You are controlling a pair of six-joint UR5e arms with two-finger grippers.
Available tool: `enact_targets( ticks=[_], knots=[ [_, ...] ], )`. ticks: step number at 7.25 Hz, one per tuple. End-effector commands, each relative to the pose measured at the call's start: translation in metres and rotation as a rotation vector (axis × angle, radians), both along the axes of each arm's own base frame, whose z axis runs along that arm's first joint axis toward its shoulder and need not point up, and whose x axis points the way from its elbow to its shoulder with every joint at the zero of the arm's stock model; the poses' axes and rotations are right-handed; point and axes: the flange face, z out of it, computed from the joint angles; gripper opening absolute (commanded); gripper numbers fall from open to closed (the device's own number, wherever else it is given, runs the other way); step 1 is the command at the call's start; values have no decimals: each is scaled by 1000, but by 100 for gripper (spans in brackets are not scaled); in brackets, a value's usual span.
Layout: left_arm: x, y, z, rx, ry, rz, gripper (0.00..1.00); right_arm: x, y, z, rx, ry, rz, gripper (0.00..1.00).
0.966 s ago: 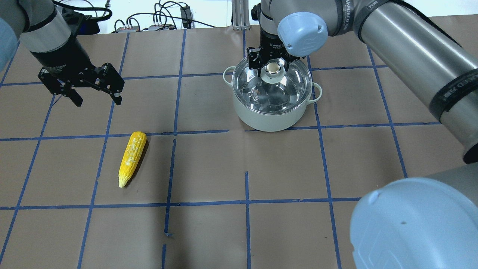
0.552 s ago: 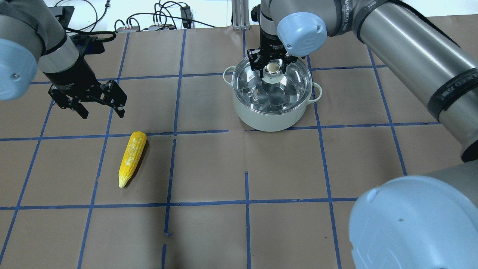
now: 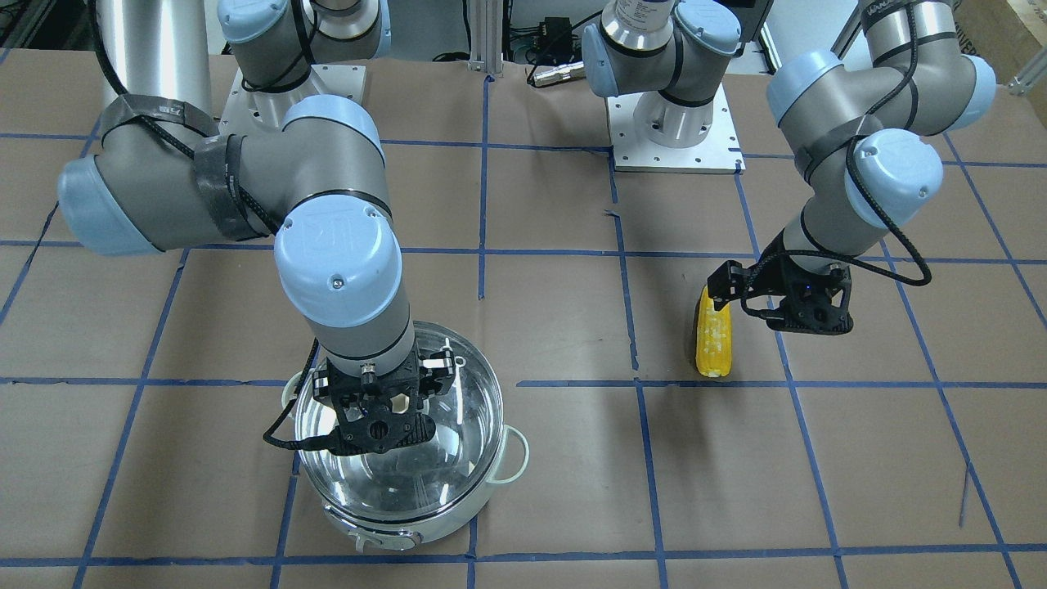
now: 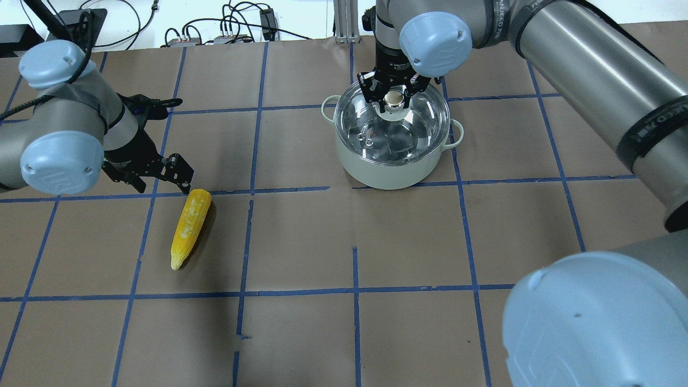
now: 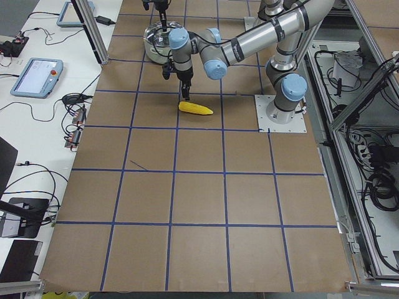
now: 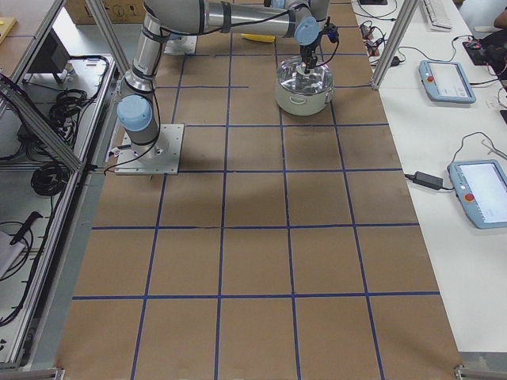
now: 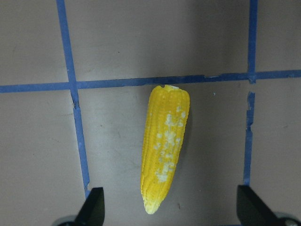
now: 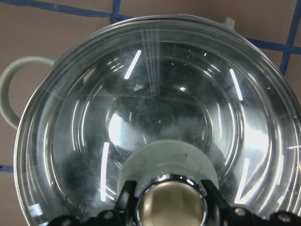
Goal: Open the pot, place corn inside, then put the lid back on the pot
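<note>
The yellow corn (image 4: 190, 227) lies on the table at left, its thick end away from the robot. My left gripper (image 4: 161, 177) is open and hovers just beyond that thick end. In the left wrist view the corn (image 7: 164, 146) lies between the spread fingertips (image 7: 94, 207). The steel pot (image 4: 387, 172) stands at centre back with the clear glass lid (image 4: 400, 129) on it. My right gripper (image 4: 395, 98) is shut on the lid's knob (image 8: 171, 207). In the right wrist view both fingers touch the knob's sides.
The table is brown paper with a blue tape grid (image 4: 355, 290). The pot's pale loop handles (image 4: 457, 131) stick out to both sides. The right arm's large elbow (image 4: 591, 322) fills the near right corner of the overhead view. Cables lie along the back edge (image 4: 231, 32).
My left gripper has moved towards the robot and down, from well beyond the corn to just beyond its thick end. My right gripper has closed on the lid's knob.
</note>
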Motion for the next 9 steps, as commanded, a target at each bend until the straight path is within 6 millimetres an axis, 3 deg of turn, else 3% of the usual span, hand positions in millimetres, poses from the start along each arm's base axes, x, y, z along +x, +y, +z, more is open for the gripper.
enact_targets(
  ticks=[1, 2, 4, 5, 6, 7, 8, 9],
  knots=[
    [3, -4, -32, 22, 10, -44, 100, -7, -7, 38, 33, 8, -8, 41],
    [2, -2, -37, 33, 13, -46, 100, -17, -5, 53, 40, 8, -6, 39],
    [0, 8, -75, 44, 19, -68, 100, -41, 19, 88, 11, 14, 9, 36],
    [0, 7, -91, 38, 21, -97, 99, -67, 51, 96, 22, 16, 6, 37],
    [0, 6, -106, 48, 25, -102, 96, -107, 85, 118, 6, 10, -9, 37],
    [1, 4, -111, 47, 23, -102, 86, -153, 112, 129, -4, 7, -41, 37],
    [1, 3, -107, 46, 17, -101, 52, -184, 127, 133, -7, 2, -25, 38],
    [0, 3, -101, 40, 15, -97, 34, -189, 136, 141, -21, 7, -34, 38]
  ],
)
